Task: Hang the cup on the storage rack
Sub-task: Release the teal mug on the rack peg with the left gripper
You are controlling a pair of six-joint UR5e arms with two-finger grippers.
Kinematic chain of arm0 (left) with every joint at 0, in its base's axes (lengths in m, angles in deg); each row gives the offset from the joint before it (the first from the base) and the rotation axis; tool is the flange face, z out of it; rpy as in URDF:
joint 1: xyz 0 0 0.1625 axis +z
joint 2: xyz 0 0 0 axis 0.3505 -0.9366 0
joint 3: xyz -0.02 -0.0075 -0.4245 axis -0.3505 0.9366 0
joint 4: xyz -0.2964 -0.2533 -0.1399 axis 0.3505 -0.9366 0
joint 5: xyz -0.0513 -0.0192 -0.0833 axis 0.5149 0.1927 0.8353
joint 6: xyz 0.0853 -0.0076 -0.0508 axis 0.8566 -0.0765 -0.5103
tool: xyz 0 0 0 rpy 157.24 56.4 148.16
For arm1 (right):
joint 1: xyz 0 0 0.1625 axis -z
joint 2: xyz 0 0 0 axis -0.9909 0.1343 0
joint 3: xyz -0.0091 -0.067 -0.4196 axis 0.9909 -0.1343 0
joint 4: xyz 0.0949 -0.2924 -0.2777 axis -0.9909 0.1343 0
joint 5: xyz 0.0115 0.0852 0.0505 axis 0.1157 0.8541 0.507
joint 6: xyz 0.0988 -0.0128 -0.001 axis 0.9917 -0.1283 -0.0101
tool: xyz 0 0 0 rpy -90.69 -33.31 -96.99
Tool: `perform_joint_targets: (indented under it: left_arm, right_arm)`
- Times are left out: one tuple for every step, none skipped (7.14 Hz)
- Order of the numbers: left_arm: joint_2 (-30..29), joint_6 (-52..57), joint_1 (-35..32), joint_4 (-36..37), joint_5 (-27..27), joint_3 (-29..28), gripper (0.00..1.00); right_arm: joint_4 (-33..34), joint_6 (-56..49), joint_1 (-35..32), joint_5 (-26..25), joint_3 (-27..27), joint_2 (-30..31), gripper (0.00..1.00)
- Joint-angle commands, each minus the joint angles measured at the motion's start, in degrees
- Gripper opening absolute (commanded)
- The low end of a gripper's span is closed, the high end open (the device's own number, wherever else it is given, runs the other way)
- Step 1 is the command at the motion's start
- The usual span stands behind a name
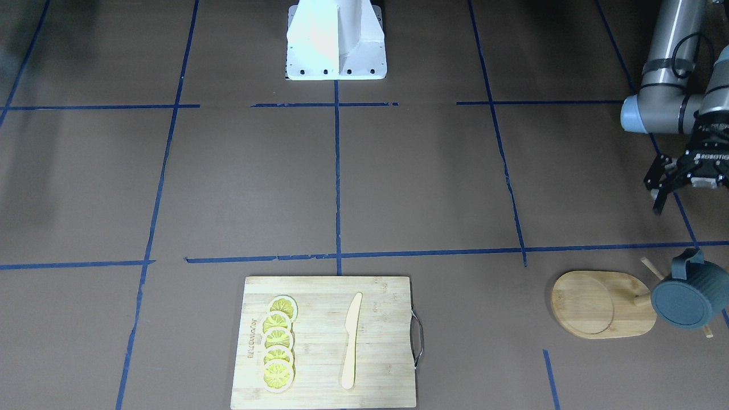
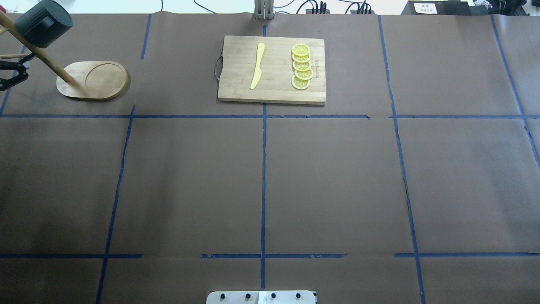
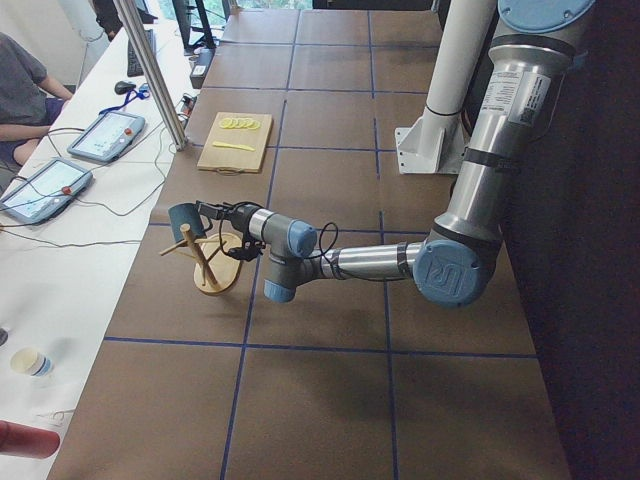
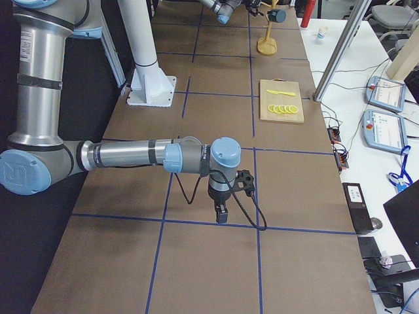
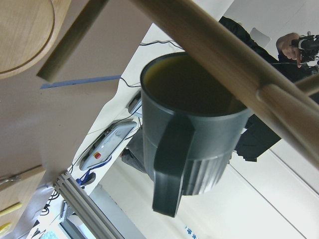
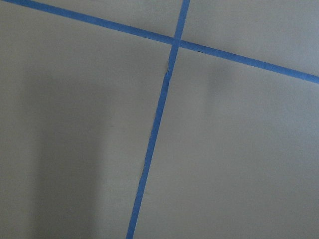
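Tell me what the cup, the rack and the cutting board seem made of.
The cup: probably ceramic, matte blue-grey, finely ribbed. The rack: light unpainted wood, grain showing on its base. The cutting board: pale wood, perhaps bamboo, strips visible; its handle looks metal.

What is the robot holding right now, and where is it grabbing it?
Nothing that shows. The cup hangs on the storage rack, and the left end effector is open and empty beside it. Nothing shows at the right end effector either.

Overhead and front cameras face oppositely — both share the cutting board (image 1: 319,370).
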Motion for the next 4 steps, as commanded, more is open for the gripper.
perform_joint_targets:
  left_arm:
    - [5.0, 14.5, -0.1, -4.6, 6.3, 4.1, 1.00]
    - [5.1, 24.5, -0.4, -4.4, 9.5, 4.1, 1.00]
    - [5.1, 35.9, -0.5, -4.1, 11.7, 3.9, 1.00]
    - [5.2, 53.2, -0.3, -3.6, 13.6, 3.5, 1.00]
  right_arm:
    - [0.0, -0.1, 0.0, 0.1, 0.0, 0.0, 1.00]
    - [0.1, -0.1, 0.0, 0.0, -0.1, 0.0, 1.00]
    - [0.1, -0.1, 0.0, 0.0, -0.1, 0.1, 1.00]
    - [0.1, -0.1, 0.0, 0.0, -0.2, 0.1, 1.00]
